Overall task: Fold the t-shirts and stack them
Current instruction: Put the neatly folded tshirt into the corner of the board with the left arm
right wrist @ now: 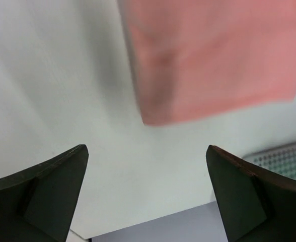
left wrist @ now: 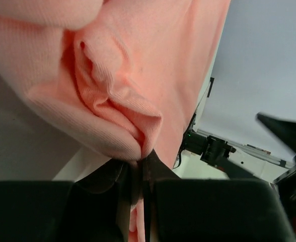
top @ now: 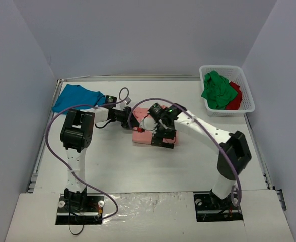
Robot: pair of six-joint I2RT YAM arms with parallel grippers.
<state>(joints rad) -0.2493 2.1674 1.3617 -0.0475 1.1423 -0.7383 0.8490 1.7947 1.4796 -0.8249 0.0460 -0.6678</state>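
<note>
The salmon-pink t-shirt (top: 141,135) lies folded in the middle of the table. My left gripper (top: 130,117) is at the middle of its left edge; in the left wrist view the gripper (left wrist: 140,162) is shut on a bunched fold of the pink cloth (left wrist: 133,85). My right gripper (top: 164,138) hovers over the shirt's right side; in the right wrist view it (right wrist: 147,159) is open and empty, with the pink shirt (right wrist: 213,55) ahead of the fingers. A teal-blue t-shirt (top: 76,97) lies crumpled at the far left. A green t-shirt (top: 217,89) and a red one (top: 235,97) lie in the basket.
The white mesh basket (top: 248,103) stands at the far right corner. Grey walls enclose the table on three sides. A purple cable (top: 50,136) loops around the left arm, another (top: 208,133) along the right arm.
</note>
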